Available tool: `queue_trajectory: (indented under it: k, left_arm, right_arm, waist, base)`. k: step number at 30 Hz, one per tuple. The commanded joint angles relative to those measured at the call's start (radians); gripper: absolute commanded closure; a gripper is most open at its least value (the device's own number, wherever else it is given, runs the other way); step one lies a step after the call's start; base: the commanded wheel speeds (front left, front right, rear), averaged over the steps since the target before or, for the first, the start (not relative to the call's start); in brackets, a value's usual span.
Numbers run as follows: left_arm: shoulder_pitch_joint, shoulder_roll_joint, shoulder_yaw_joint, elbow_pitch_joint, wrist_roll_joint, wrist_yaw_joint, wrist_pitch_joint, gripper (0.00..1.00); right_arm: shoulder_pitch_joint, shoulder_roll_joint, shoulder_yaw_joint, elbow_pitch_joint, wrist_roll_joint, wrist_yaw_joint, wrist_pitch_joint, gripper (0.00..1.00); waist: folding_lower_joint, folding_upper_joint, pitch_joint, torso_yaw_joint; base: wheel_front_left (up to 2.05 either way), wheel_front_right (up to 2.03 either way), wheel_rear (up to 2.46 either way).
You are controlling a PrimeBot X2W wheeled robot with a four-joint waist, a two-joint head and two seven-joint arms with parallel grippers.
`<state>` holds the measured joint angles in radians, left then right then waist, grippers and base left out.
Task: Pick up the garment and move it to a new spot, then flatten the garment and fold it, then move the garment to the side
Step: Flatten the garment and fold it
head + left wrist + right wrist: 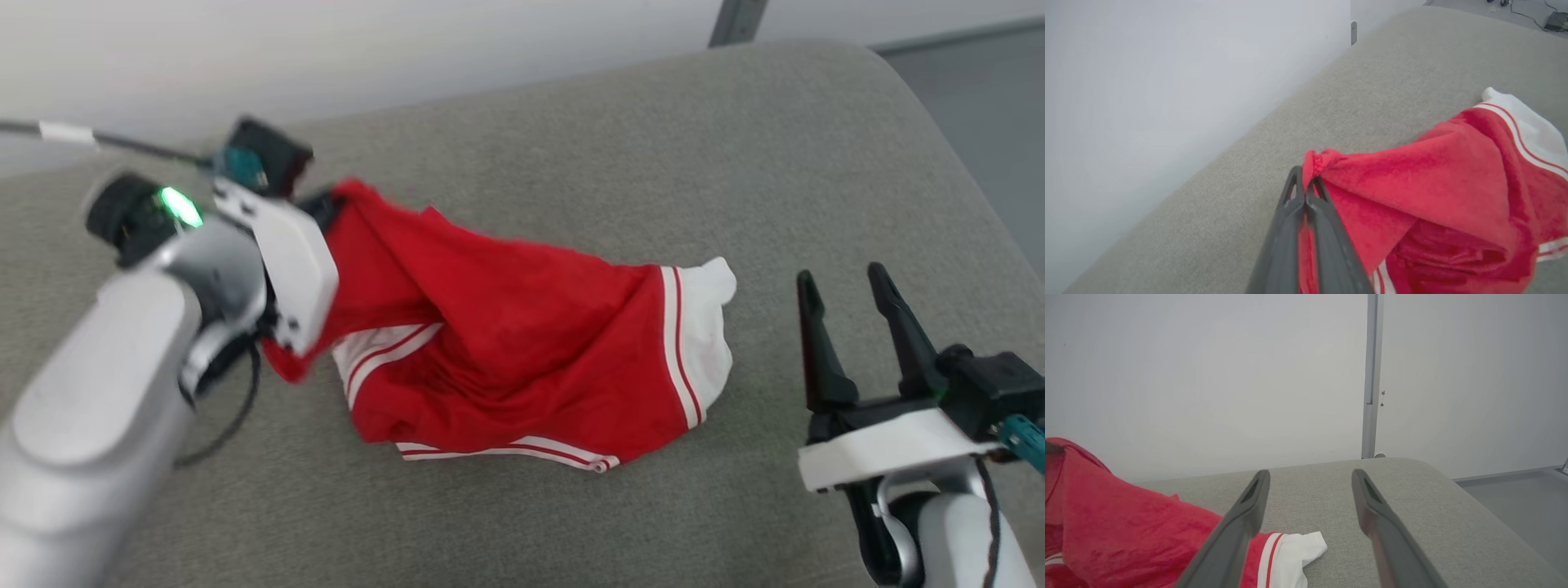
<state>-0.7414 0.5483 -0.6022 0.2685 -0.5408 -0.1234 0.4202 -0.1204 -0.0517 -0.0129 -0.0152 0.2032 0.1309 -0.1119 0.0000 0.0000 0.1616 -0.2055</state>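
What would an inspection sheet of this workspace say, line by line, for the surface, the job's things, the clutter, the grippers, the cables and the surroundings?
Surface: grey fabric cushion with a rounded far corner, bare around the garment.
Job's things: red garment, crumpled, raised at the pinched edge; its white cuff lies toward the right gripper.
Clutter: nothing seen.
Grippers: left gripper shut on the garment's red hem; right gripper open, holding nothing, apart from the garment.
Cables: black cable loop hanging at the left wrist; thin dark cable with a white tag behind that arm.
Surroundings: pale wall, grey vertical strip, grey floor.
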Motion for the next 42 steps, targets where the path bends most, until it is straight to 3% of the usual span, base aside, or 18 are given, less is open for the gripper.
queue_trajectory:
  k: [1,11,13,14,15,21,28,35,42]
  left_arm:
    - [-0.044,0.002,-0.016,0.038,0.012,-0.004,-0.019,1.00]
    - [-0.260,-0.004,-0.264,0.336,-0.054,-0.006,-0.143,0.98]
    - [-0.286,-0.012,-0.316,0.386,-0.095,-0.006,-0.135,0.46]
    - [-0.300,-0.014,-0.334,0.406,-0.119,-0.006,-0.131,0.06]
    - [-0.314,-0.016,-0.351,0.425,-0.140,-0.006,-0.127,0.00]
    - [-0.355,-0.026,-0.427,0.456,-0.270,-0.006,-0.091,0.00]
    - [-0.389,-0.008,-0.517,0.405,-0.439,-0.006,0.036,0.00]
    - [-0.374,0.006,-0.543,0.359,-0.514,-0.006,0.139,0.00]
    - [-0.298,0.005,-0.550,0.290,-0.583,0.060,0.238,0.00]
  right_arm:
    - [-0.020,0.001,0.011,0.006,0.000,0.000,-0.008,0.00]
    - [-0.096,0.001,0.066,0.055,0.021,0.000,-0.058,0.00]
    - [-0.109,0.001,0.076,0.065,0.025,0.000,-0.072,0.00]
    - [-0.115,0.001,0.080,0.070,0.025,0.000,-0.078,0.00]
    - [-0.121,0.001,0.084,0.072,0.028,0.000,-0.085,0.00]
    - [-0.129,0.001,0.070,0.087,0.014,0.000,-0.103,0.00]
    - [-0.084,0.001,0.020,0.081,0.000,0.000,-0.096,0.00]
    - [-0.058,0.001,0.010,0.060,-0.004,0.000,-0.081,0.00]
    - [-0.060,0.001,0.017,0.035,-0.002,0.000,-0.072,0.00]
  waist:
    - [0.0000,0.0000,0.020,-0.020]
    - [0.0000,0.0000,0.092,-0.078]
    - [0.0000,0.0000,0.100,-0.083]
    - [0.0000,0.0000,0.102,-0.083]
    - [0.0000,0.0000,0.104,-0.083]
    - [0.0000,0.0000,0.084,-0.055]
    - [0.0000,0.0000,0.022,0.019]
    - [0.0000,0.0000,-0.006,0.059]
    - [0.0000,0.0000,0.007,0.054]
  base:
    - [0.00,0.00,0.00]
    - [0.00,0.00,0.00]
    - [0.00,0.00,0.00]
    - [0.00,0.00,0.00]
    - [0.00,0.00,0.00]
    - [0.00,0.00,0.00]
    - [0.00,0.00,0.00]
    - [0.00,0.00,0.00]
    - [0.00,0.00,0.00]
